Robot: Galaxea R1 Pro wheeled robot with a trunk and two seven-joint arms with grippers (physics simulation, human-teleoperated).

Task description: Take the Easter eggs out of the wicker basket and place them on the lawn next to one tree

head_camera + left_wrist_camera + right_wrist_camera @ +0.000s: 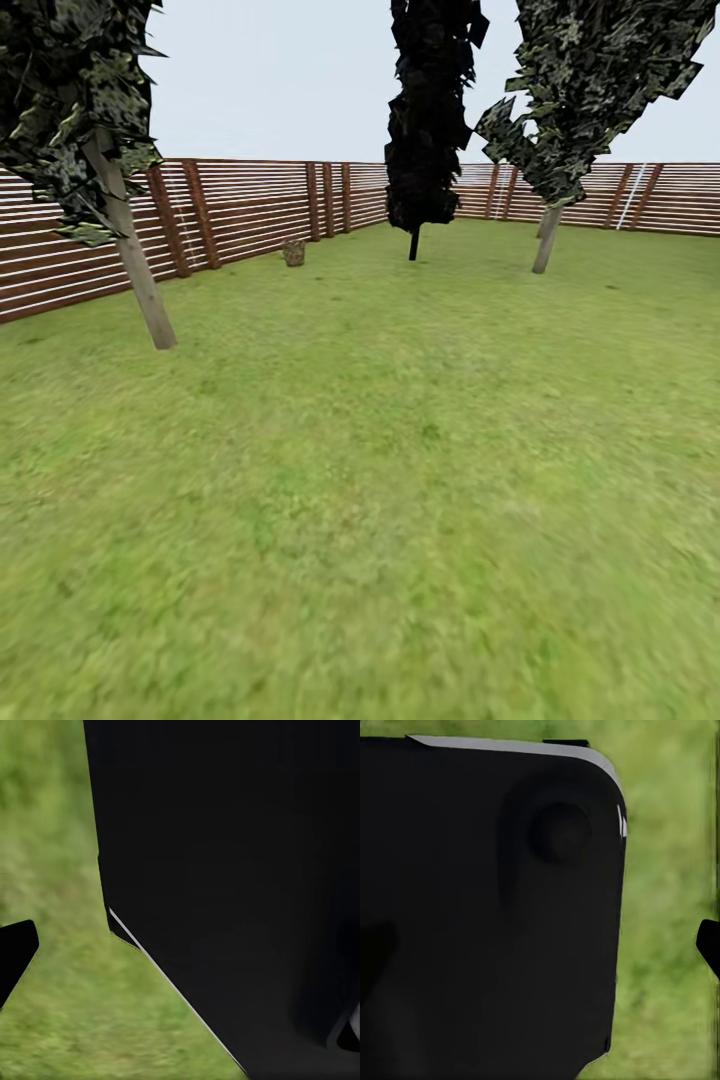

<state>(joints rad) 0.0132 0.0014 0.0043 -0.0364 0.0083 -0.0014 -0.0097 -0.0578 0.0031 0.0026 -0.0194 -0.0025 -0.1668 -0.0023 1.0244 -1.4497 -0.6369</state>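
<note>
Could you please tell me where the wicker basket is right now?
In the head view, the wicker basket stands far off on the lawn, left of centre, close to the wooden fence and left of the dark narrow tree.

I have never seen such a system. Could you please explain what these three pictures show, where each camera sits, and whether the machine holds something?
This is a simulated wheeled robot with two arms. The big picture comes from a camera on its head, looking forward over a lawn inside a brown slat fence. Far off near the fence stands a small wicker basket; anything inside it is too small to see. Pale-trunked trees stand at the left and right, with a narrow dark tree between them. The two small pictures come from cameras on the wrists. Each shows grass beside a large black part of the robot's body. I cannot tell whether the fingers are open, and nothing held is visible.
</note>
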